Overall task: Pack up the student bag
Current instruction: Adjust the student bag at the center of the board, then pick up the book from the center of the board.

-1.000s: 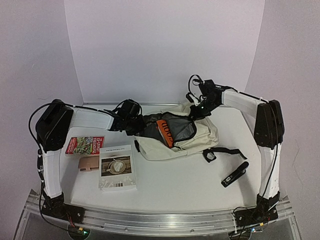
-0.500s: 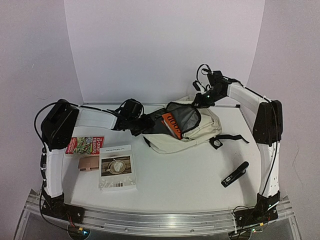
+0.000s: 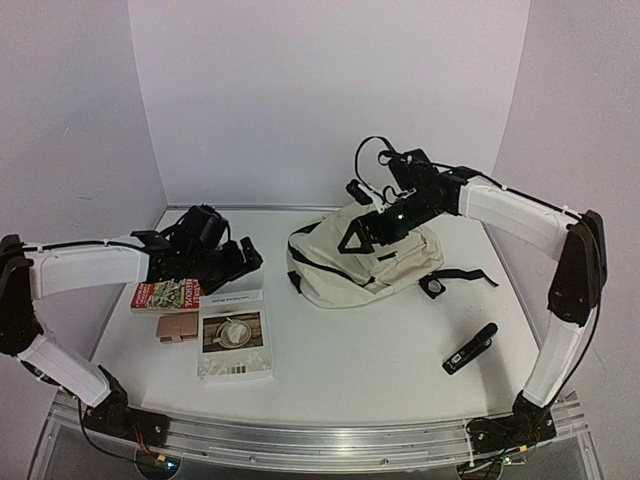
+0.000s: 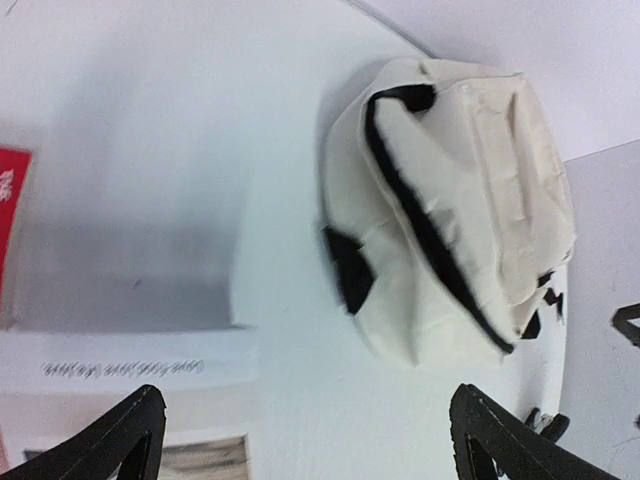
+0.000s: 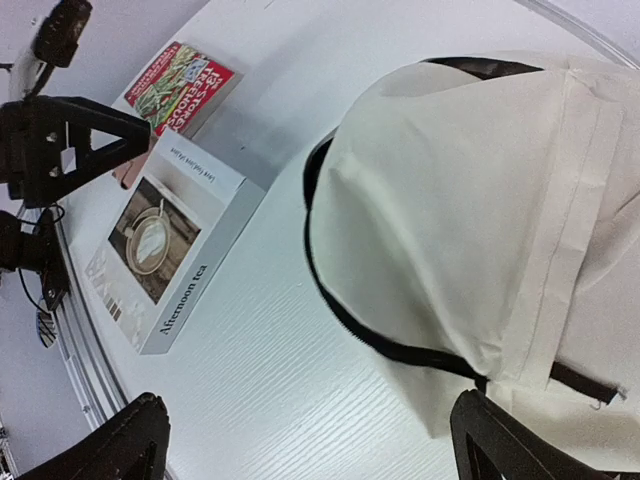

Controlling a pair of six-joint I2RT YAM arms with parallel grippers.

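The student bag (image 3: 385,268) lies on its side on the white table (image 3: 380,350), towards the far edge and a little right of centre. Its cream fabric has slumped over the mouth, so only a black zipper line shows (whether it is zipped cannot be told). One black strap (image 3: 462,277) trails off to the right.

The right gripper (image 3: 358,234) hangs over the bag's far left part. In its wrist view the fingers (image 5: 128,440) are spread wide with nothing between them. The cream fabric fills the right part of the frame beneath, and whether they touch it cannot be told.

The left gripper (image 3: 240,262) sits apart from the bag, above the far edge of a white book (image 3: 235,335). It is spread just as wide and holds nothing.

The white book's spine reads "Afternoon tea". A red book (image 3: 165,293) lies just to its left, with a small pinkish-brown object (image 3: 178,328) nearer the arms. A slim black object (image 3: 470,349) lies well apart, near the right arm.
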